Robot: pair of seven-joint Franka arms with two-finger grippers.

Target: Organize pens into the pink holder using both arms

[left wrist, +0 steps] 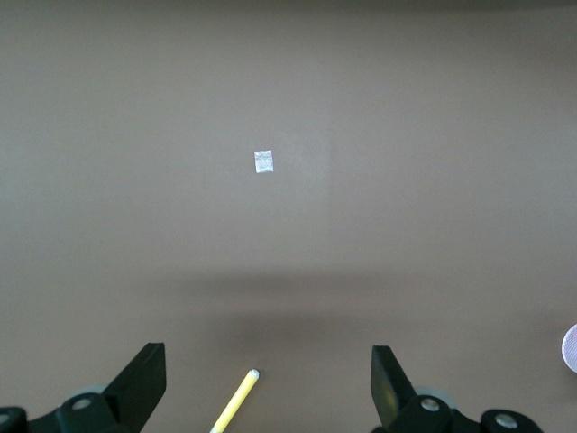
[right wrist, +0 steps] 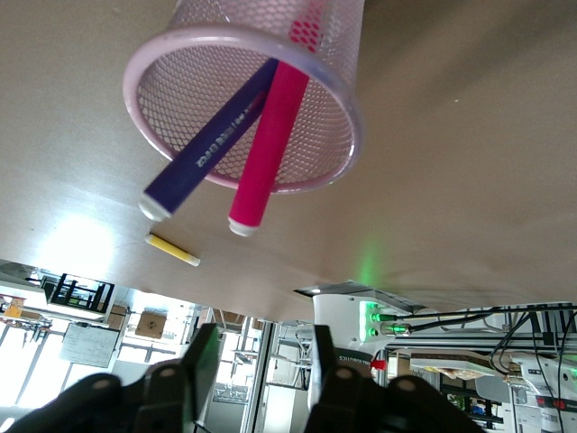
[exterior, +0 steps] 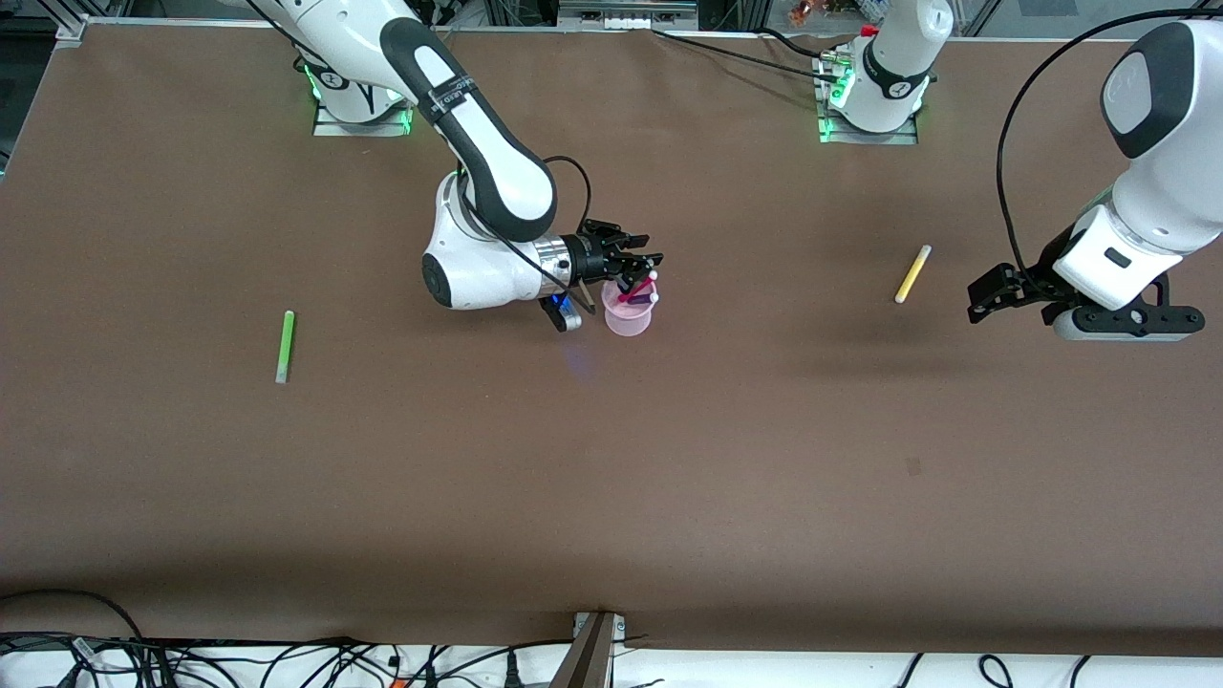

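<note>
Currently two of the four pens already stand in the pink holder [exterior: 628,315], which sits mid-table, and two lie loose on the brown table [exterior: 611,478]. Nearest the front camera is the green pen [exterior: 285,346], flat on the table toward the right arm's end, well apart from everything else. Slightly farther from the camera stands the holder, a pale-pink mesh cup, with the dark purple pen [right wrist: 209,142] and the magenta pen [right wrist: 269,135] leaning inside it, their pale ends poking above the rim. The right gripper [exterior: 638,268] hangs just over that rim, its wrist turned sideways and its fingers [right wrist: 203,361] a narrow gap apart, holding nothing. The main risk sits here, as a judgement: the holder looks light, and a finger that catches a leaning pen or the rim on the way up could tip the cup and spill both pens. Farther still lies the yellow pen [exterior: 912,273], toward the left arm's end. The left gripper [exterior: 994,291] hovers just beside it, over the table, arm held high with the wrist pointing down and fingers [left wrist: 144,383] spread wide, empty. A second likely risk: the yellow pen lies at a slant to those fingers, so closing without turning the wrist could roll or flick the thin stick away instead of pinching it.
</note>
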